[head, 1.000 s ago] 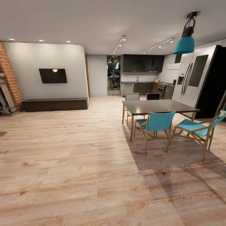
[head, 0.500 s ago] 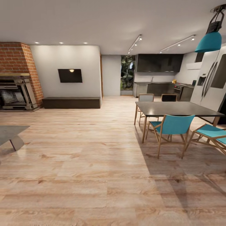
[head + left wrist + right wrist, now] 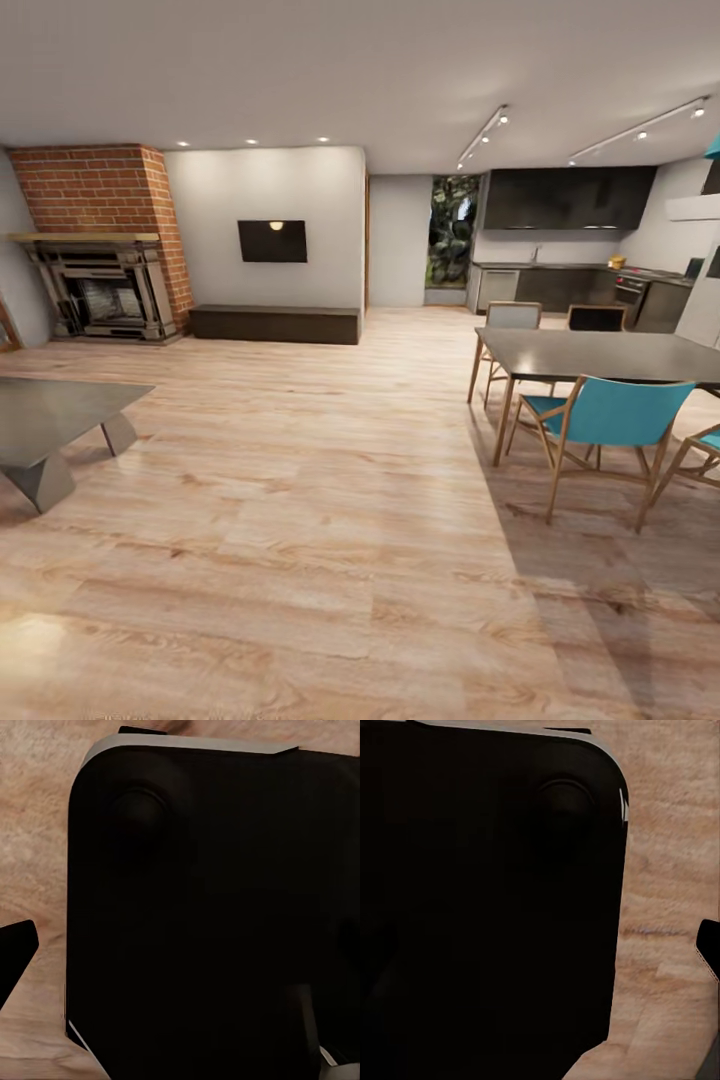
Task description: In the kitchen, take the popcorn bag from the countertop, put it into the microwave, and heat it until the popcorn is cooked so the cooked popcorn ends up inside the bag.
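Where the wood floor ends, the kitchen shows distant.

- The kitchen is sitting far across the room, dark cabinets lining its back wall.
- The countertop is running grey beneath them.

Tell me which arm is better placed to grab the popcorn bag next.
Neither yet. The kitchen is far across the wooden floor, beyond the dining table, to the right in the head view. Both wrist views look down at the robot's dark base. Drive closer first.
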You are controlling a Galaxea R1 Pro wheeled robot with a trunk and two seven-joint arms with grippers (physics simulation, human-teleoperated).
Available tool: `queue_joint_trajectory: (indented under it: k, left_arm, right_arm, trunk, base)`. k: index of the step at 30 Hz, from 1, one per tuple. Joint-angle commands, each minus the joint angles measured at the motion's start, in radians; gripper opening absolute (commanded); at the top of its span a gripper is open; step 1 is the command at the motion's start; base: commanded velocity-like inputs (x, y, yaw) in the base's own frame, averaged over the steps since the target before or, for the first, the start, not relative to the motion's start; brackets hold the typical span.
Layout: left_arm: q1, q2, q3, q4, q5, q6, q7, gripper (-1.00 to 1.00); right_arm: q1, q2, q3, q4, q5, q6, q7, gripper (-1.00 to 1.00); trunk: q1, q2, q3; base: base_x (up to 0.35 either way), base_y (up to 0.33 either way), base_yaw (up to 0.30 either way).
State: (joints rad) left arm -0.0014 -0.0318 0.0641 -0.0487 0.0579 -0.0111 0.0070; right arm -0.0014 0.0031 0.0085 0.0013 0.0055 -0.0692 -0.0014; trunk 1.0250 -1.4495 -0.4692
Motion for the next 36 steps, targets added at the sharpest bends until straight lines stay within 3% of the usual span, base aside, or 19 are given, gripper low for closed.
queue_joint_trajectory:
  k: [1,10,36]
  left_arm:
    - [0.000,0.000,0.005,0.000,0.006,-0.001,0.001,1.00]
    - [0.000,0.000,0.004,0.000,0.006,0.002,0.001,1.00]
    - [0.000,0.000,0.002,0.000,0.010,0.016,0.001,1.00]
  right_arm:
    - [0.000,0.000,0.001,0.000,0.001,-0.003,0.000,1.00]
    - [0.000,-0.001,0.001,0.000,0.001,-0.003,0.002,1.00]
    - [0.000,0.000,0.001,0.000,-0.005,0.002,0.001,1.00]
  trunk:
    - [0.000,0.000,-0.001]
    - [0.000,0.000,-0.001]
    - [0.000,0.000,-0.001]
  base:
    - [0.000,0.000,0.279]
    - [0.211,0.000,0.244]
    - [0.326,0.000,0.004]
